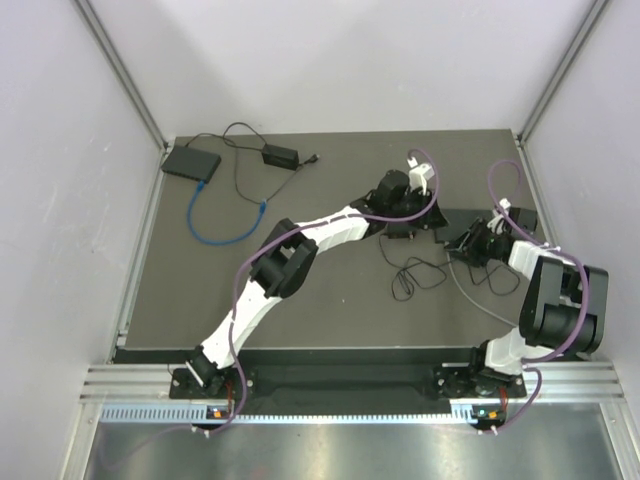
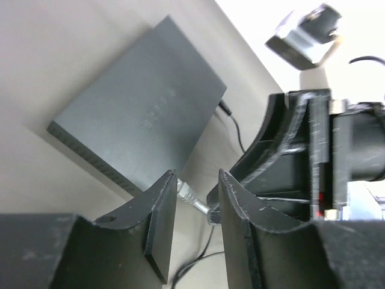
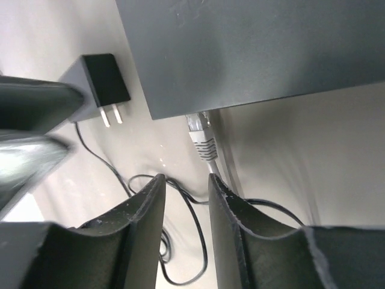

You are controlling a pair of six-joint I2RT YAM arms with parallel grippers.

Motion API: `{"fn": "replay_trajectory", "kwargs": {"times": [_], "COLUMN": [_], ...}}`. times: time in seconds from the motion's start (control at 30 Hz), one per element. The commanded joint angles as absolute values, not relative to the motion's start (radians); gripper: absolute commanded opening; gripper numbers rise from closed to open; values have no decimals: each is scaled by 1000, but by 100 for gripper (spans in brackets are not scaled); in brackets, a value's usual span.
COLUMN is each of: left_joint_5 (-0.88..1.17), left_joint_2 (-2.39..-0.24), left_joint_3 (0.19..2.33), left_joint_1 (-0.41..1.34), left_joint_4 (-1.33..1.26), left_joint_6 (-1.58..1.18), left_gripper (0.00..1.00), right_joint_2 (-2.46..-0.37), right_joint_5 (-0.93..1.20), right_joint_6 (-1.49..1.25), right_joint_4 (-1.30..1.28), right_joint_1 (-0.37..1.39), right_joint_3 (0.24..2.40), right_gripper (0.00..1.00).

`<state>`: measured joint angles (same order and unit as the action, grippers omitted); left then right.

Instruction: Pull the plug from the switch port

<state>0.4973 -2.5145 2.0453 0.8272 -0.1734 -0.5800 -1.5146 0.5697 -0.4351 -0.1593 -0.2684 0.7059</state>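
Note:
The dark grey switch (image 2: pixel 144 111) lies flat on the table, and it fills the top of the right wrist view (image 3: pixel 252 48). A light grey plug (image 3: pixel 201 137) sits at its front edge, its clear tip under the rim; I cannot tell how deep it is in the port. In the left wrist view the plug (image 2: pixel 187 195) shows in the gap beyond my left gripper (image 2: pixel 197 188), which is open with nothing between its fingers. My right gripper (image 3: pixel 183 180) is open just short of the plug; the grey cable runs behind its right finger (image 3: pixel 225 201). Both grippers (image 1: pixel 405 222) (image 1: pixel 462 243) flank the switch (image 1: pixel 458 216).
A black power adapter (image 3: pixel 105 78) with two prongs lies left of the plug, its thin black cord looping over the table (image 1: pixel 418 272). Far back left sit a second switch (image 1: pixel 192 162) with a blue cable (image 1: pixel 222 232) and a power brick (image 1: pixel 279 156).

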Motion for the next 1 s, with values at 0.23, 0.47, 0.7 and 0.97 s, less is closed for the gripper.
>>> {"fn": "replay_trajectory", "kwargs": {"times": [0.23,0.47,0.7,0.97], "left_joint_5": [545,532,437,525], "left_joint_2": [-2594,-2608,-2588,-2631], "left_joint_3": [2126,2138,2134,2135], "left_joint_1": [824,824,824,822], "left_joint_4": [-245,-229,-129,-298], "left_joint_6": [-607,-606,-557,-649], "left_gripper": [37,37,35,37], "right_joint_2": [-1543,-1617,-1655,-1651], "right_joint_5": [666,684,703,675], "right_joint_6": [-566,-627,-729,-719], "right_joint_4": [84,184,322,296], "right_joint_1": [-350,-356,-356,-357], "right_joint_3": [635,624,589,589], "right_gripper": [29,27,25,25]}}
